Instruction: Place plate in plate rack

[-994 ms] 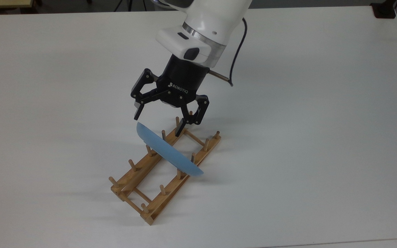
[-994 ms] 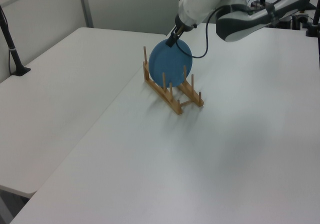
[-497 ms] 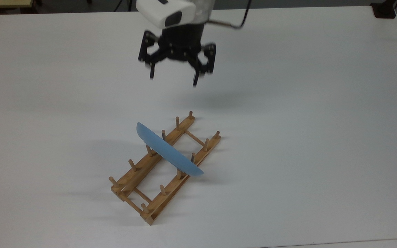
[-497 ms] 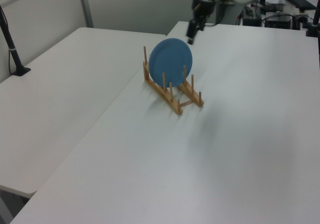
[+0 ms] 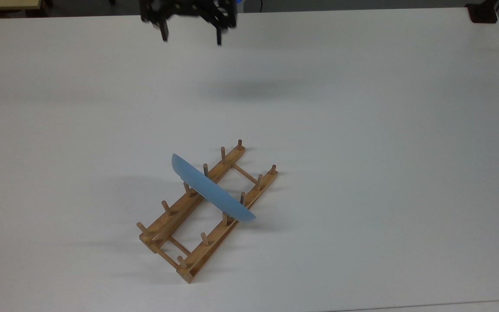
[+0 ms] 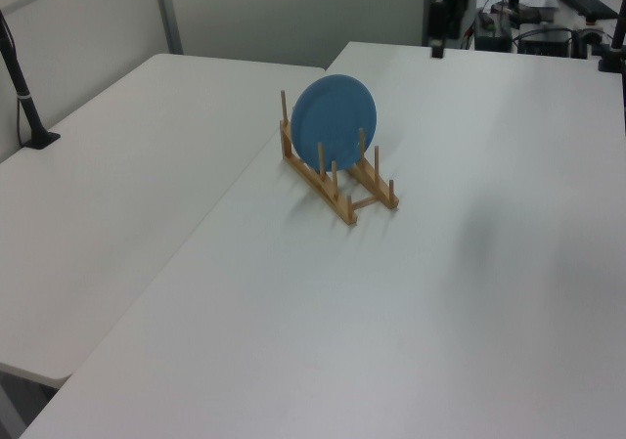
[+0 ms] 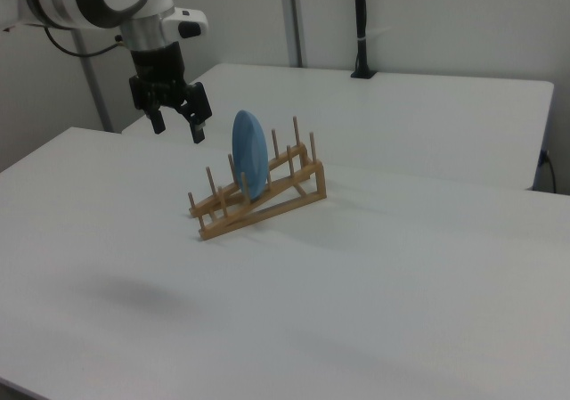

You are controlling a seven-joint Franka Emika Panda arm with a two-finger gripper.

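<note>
The blue plate [image 5: 212, 195] stands on edge across the wooden plate rack [image 5: 176, 212], held between pegs near the rack's middle. In the left view the plate [image 6: 334, 121] faces the camera, upright in the plate rack [image 6: 337, 197]. My gripper [image 5: 191, 38] hangs open and empty at the top view's upper edge, far from the rack. In the right view the gripper [image 7: 178, 131] is above the table, to the left of the plate [image 7: 250, 155] and the plate rack [image 7: 267, 209], touching neither.
The rack sits on a wide white table [image 5: 362, 130]. A black clamp base [image 5: 483, 13] is at the top view's far right corner. A second table with a black post [image 6: 29, 107] adjoins on the left view's left.
The gripper has risen from just over the plate and pulled away toward the top view's upper edge, staying open. The plate stays standing in the rack.
</note>
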